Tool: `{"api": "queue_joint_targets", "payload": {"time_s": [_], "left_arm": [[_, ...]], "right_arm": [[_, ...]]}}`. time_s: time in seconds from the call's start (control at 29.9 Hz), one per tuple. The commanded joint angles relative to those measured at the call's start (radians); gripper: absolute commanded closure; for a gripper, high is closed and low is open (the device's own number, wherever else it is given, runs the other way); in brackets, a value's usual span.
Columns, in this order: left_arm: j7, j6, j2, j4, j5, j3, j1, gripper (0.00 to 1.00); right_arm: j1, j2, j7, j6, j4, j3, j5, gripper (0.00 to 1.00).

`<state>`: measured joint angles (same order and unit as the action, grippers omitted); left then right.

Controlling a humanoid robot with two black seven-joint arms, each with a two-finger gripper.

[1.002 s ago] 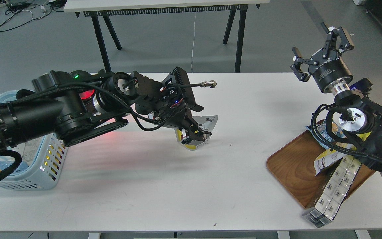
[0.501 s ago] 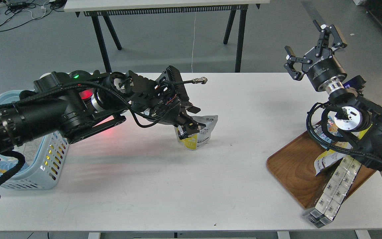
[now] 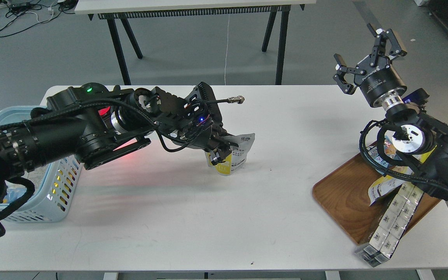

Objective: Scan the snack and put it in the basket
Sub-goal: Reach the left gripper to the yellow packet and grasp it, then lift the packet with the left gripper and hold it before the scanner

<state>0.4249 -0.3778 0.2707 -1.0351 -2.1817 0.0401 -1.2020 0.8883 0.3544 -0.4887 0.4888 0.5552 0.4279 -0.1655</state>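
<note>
The snack (image 3: 236,154) is a yellow pouch with its white printed back showing, propped up tilted on the middle of the white table. My left gripper (image 3: 224,151) reaches in from the left and its fingers are closed on the pouch's left edge. The light blue basket (image 3: 58,186) stands at the table's left edge, mostly hidden behind my left arm. My right gripper (image 3: 366,52) is open and empty, raised above the table's far right corner.
A brown wooden tray (image 3: 344,194) at the right front holds several snack packs, with a long white-and-black pack (image 3: 389,223) hanging over its front edge. My right arm (image 3: 422,155) hangs over the tray. A black-legged table (image 3: 193,7) stands behind.
My left gripper's fingers have closed on the pouch and the pouch has tilted a little. My right gripper moved slightly left, then stayed still and open.
</note>
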Motion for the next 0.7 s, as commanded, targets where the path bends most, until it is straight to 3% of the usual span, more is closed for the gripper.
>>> {"api": "queue_joint_targets", "payload": {"time_s": [0.0,0.1,0.37,0.67], "left_arm": [[0.008,-0.001,0.004,0.004,0.000,0.000,-0.005,0.95],[0.009,-0.003,-0.001,0.003,0.000,0.007,-0.001,1.00],[0.011,0.000,0.034,-0.016,0.000,0.020,-0.002,1.00],[0.034,-0.022,0.280,-0.242,0.000,0.139,0.002,1.00]], "right_arm": [[0.000,0.005,0.000,0.000,0.000,0.000,0.000,0.01],[0.001,0.006,0.000,0.000,0.000,0.000,0.000,0.01],[0.012,0.012,0.000,0.000,-0.001,0.000,0.001,0.01],[0.020,0.023,0.000,0.000,-0.001,0.000,0.001,0.01]]}}
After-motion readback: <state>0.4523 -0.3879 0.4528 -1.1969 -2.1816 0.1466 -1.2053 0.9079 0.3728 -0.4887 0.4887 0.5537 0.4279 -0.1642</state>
